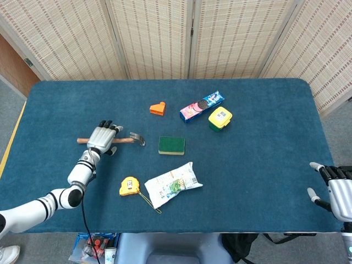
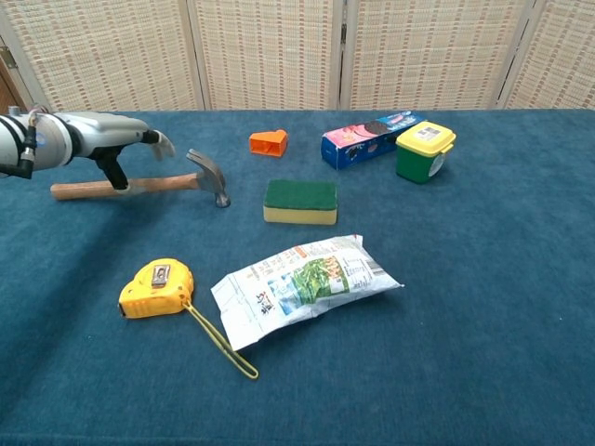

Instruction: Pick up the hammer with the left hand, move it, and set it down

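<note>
The wooden-handled steel claw hammer lies flat on the blue-covered counter beneath the open, spread left hand; rigid and head-heavy, grasp the handle near the head.

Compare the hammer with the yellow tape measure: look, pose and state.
The hammer is long and thin, a brown wooden handle ending in a dark metal head; the tape measure is a compact yellow case trailing a thin strap. The hammer lies farther back, with the left hand over its handle; the tape measure sits nearer the front edge, nothing touching it. Both lie flat on the blue table.
</note>
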You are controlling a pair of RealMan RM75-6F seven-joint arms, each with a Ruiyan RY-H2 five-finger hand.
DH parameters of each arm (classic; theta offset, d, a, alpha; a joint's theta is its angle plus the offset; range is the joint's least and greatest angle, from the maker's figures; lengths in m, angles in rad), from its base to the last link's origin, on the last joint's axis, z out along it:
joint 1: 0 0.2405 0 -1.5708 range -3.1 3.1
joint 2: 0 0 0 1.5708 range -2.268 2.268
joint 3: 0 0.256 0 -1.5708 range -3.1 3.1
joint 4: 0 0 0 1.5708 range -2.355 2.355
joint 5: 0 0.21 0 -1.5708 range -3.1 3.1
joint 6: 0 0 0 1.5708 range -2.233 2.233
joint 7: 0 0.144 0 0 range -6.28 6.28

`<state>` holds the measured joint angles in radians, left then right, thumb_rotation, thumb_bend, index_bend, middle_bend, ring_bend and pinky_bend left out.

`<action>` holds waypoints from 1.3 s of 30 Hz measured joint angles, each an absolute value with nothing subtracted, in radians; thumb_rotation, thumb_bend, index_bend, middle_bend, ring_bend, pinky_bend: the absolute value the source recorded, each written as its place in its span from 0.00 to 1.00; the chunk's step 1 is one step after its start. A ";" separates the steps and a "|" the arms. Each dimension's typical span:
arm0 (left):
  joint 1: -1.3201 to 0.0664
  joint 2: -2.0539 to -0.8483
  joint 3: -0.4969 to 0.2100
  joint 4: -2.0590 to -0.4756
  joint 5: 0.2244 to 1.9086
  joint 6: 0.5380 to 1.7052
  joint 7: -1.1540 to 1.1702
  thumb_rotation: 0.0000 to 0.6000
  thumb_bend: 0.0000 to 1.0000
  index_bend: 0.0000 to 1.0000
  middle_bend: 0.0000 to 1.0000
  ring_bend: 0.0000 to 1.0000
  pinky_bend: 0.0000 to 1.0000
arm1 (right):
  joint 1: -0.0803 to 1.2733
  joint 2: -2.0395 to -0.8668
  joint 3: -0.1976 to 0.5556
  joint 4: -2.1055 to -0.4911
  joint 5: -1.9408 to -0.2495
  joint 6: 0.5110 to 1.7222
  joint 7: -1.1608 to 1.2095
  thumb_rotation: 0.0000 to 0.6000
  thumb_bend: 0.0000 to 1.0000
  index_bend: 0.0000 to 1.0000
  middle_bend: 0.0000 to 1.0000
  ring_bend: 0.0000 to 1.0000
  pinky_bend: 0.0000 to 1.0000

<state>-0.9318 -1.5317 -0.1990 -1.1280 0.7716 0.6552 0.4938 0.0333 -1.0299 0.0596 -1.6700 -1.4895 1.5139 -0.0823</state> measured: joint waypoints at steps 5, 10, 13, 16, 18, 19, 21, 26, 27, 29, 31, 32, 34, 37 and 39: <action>-0.966 -1.567 -0.180 -1.090 0.711 0.648 0.533 1.00 0.36 0.20 0.26 0.02 0.00 | 0.029 -1.032 0.059 -1.665 -1.482 1.514 -0.078 1.00 0.27 0.24 0.33 0.26 0.30; -0.992 -1.593 -0.168 -1.065 0.668 0.650 0.560 1.00 0.36 0.25 0.32 0.10 0.00 | 0.025 -1.032 0.060 -1.659 -1.477 1.515 -0.071 1.00 0.27 0.24 0.33 0.26 0.30; -1.004 -1.605 -0.160 -1.056 0.653 0.656 0.571 1.00 0.36 0.27 0.34 0.13 0.00 | 0.022 -1.032 0.060 -1.656 -1.474 1.516 -0.067 1.00 0.27 0.24 0.33 0.26 0.30; -1.011 -1.611 -0.156 -1.051 0.645 0.657 0.575 1.00 0.36 0.28 0.36 0.15 0.00 | 0.022 -1.032 0.060 -1.653 -1.472 1.515 -0.063 1.00 0.27 0.24 0.33 0.26 0.30; -1.016 -1.615 -0.154 -1.049 0.638 0.657 0.577 1.00 0.36 0.29 0.37 0.15 0.00 | 0.021 -1.032 0.061 -1.651 -1.472 1.514 -0.061 1.00 0.27 0.24 0.33 0.26 0.30; -1.019 -1.616 -0.154 -1.048 0.635 0.657 0.577 1.00 0.38 0.30 0.37 0.16 0.00 | 0.021 -1.033 0.061 -1.650 -1.472 1.514 -0.059 1.00 0.27 0.24 0.33 0.26 0.30; -1.023 -1.620 -0.152 -1.045 0.631 0.657 0.578 1.00 0.40 0.31 0.39 0.18 0.00 | 0.020 -1.033 0.061 -1.648 -1.471 1.514 -0.057 1.00 0.27 0.24 0.33 0.26 0.30; -1.031 -1.631 -0.148 -1.029 0.624 0.655 0.578 1.00 0.44 0.33 0.41 0.23 0.00 | 0.018 -1.034 0.062 -1.641 -1.466 1.514 -0.049 1.00 0.27 0.24 0.33 0.26 0.30; -1.033 -1.633 -0.147 -1.027 0.622 0.652 0.579 1.00 0.45 0.34 0.42 0.24 0.00 | 0.017 -1.034 0.062 -1.641 -1.465 1.513 -0.049 1.00 0.27 0.24 0.33 0.26 0.30; -1.037 -1.636 -0.143 -1.019 0.615 0.648 0.582 1.00 0.46 0.34 0.42 0.26 0.00 | 0.017 -1.035 0.063 -1.640 -1.462 1.511 -0.048 1.00 0.27 0.24 0.33 0.26 0.30; -1.039 -1.637 -0.141 -1.015 0.607 0.643 0.583 1.00 0.46 0.35 0.42 0.27 0.00 | 0.019 -1.036 0.063 -1.639 -1.461 1.508 -0.047 1.00 0.27 0.24 0.33 0.26 0.30; -1.041 -1.638 -0.140 -1.013 0.600 0.639 0.585 1.00 0.46 0.35 0.42 0.27 0.00 | 0.019 -1.036 0.063 -1.638 -1.461 1.507 -0.047 1.00 0.27 0.24 0.33 0.26 0.30; -1.044 -1.641 -0.136 -1.008 0.591 0.635 0.587 1.00 0.46 0.35 0.42 0.27 0.00 | 0.021 -1.036 0.064 -1.638 -1.461 1.504 -0.045 1.00 0.27 0.24 0.33 0.26 0.30; -1.048 -1.644 -0.133 -1.001 0.585 0.629 0.586 1.00 0.46 0.36 0.44 0.28 0.00 | 0.022 -1.035 0.066 -1.637 -1.458 1.501 -0.042 1.00 0.27 0.24 0.33 0.26 0.30; -1.048 -1.647 -0.134 -0.996 0.586 0.628 0.579 1.00 0.46 0.37 0.46 0.30 0.00 | 0.023 -1.035 0.066 -1.637 -1.458 1.500 -0.042 1.00 0.27 0.24 0.33 0.26 0.30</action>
